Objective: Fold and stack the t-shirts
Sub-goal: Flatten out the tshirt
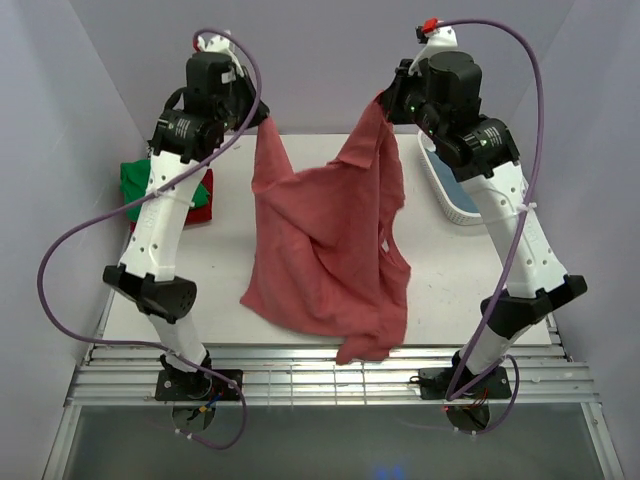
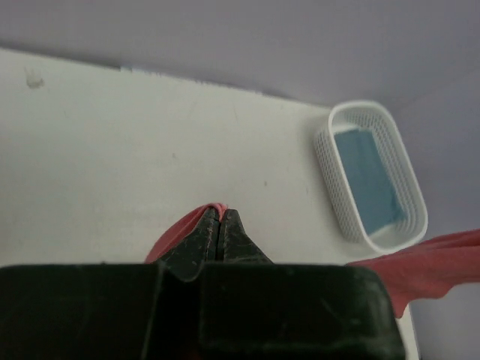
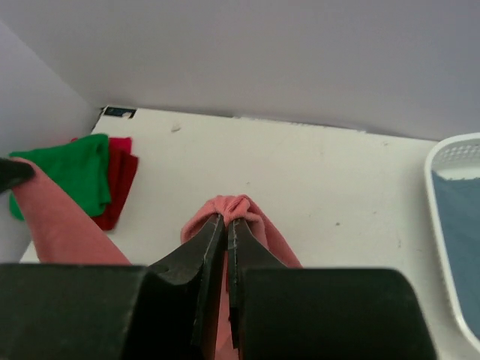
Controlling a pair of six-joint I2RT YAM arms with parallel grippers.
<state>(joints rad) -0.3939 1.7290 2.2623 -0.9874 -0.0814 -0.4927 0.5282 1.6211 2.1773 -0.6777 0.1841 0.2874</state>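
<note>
the left gripper (image 2: 222,214) and right gripper (image 3: 227,219) each pinch a top edge of the pink shirt (image 1: 320,250), which hangs over the table (image 1: 450,290) with its hem at six o'clock. the green shirt (image 1: 135,180) lies on the red shirt (image 1: 200,205) at nine o'clock. the blue shirt (image 2: 367,184) lies in the basket (image 2: 358,105) at two.

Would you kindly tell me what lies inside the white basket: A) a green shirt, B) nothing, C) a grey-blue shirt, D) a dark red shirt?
C: the grey-blue shirt lies in the white basket; the green shirt and dark red shirt sit outside it.
</note>
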